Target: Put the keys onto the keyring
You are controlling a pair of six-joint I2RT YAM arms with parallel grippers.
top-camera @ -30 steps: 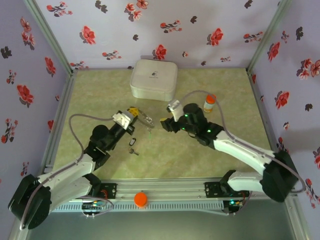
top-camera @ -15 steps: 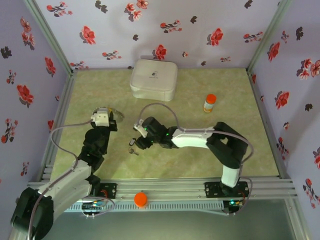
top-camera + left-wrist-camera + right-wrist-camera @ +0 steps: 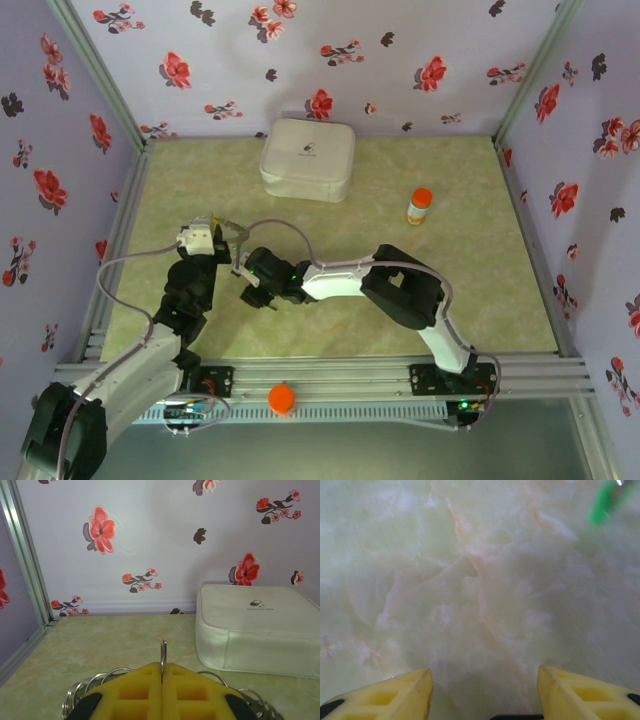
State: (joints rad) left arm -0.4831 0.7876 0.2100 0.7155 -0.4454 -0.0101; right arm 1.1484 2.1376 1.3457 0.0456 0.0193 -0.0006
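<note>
Reaching for a key is the step in hand, as far as I can judge. From the top external view, the left gripper [image 3: 212, 232] sits left of centre, clenched on the keyring [image 3: 233, 230], which juts out high above the table [image 3: 480, 290]. The right gripper [image 3: 250, 292] is low over the surface just beside it, with its arm folded across the middle. The white case [image 3: 307, 158] and the orange-capped bottle [image 3: 420, 207] stand well apart behind. I cannot make out the dark key under that arm. Half a second ago the right gripper was further right, over the dark key, and a second ago it was up near the bottle while the left gripper held the ring at centre. In the left wrist view, the yellow fingers [image 3: 130, 690] are pressed together on the keyring [image 3: 162, 655], seen edge-on and upright, with wire loops showing at either side and the white case [image 3: 260, 630] beyond. In the right wrist view, the right gripper [image 3: 484, 682] has its fingertips [image 3: 415, 690] spread wide with marble and the edge of something dark between them. The green tab [image 3: 605, 500] lies far off at the upper right corner. The next move likely calls for shifting the open jaws onto a key before closing, leaving its loop free for the ring.
</note>
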